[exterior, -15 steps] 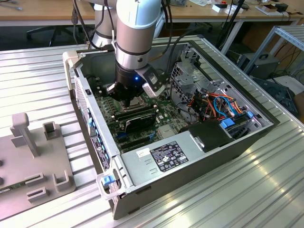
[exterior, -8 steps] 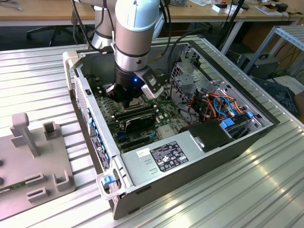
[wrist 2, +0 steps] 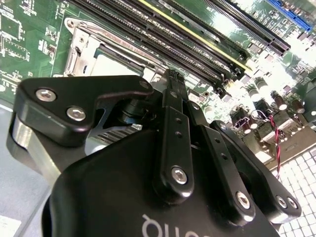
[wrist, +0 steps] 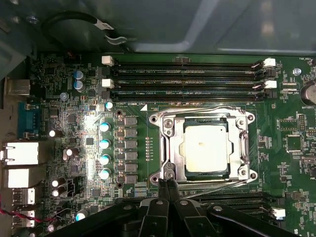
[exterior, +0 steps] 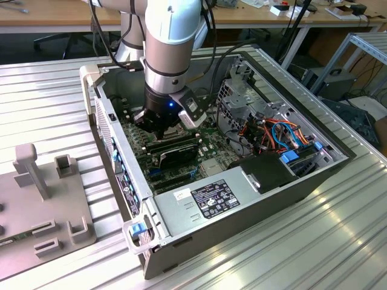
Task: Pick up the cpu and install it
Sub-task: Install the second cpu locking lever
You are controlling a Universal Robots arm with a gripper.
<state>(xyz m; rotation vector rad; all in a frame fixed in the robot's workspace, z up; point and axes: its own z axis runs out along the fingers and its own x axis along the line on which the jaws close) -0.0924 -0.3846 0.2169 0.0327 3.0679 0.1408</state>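
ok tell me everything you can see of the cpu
The cpu is a flat square chip with a dull, pale silver-grey metal top and a slightly stepped rim, bright under the light. It lies flat in the metal-framed socket on the green board, beside the black memory slots, with the frame closed around its edges. In the first wrist view the gripper sits at the socket's edge, fingertips together, holding nothing and not touching the chip.

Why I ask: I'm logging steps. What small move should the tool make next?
Probably a short, straight lift away: the cpu already lies flat inside the socket frame, and the tool, closed and seemingly empty, sits right at that frame's edge.
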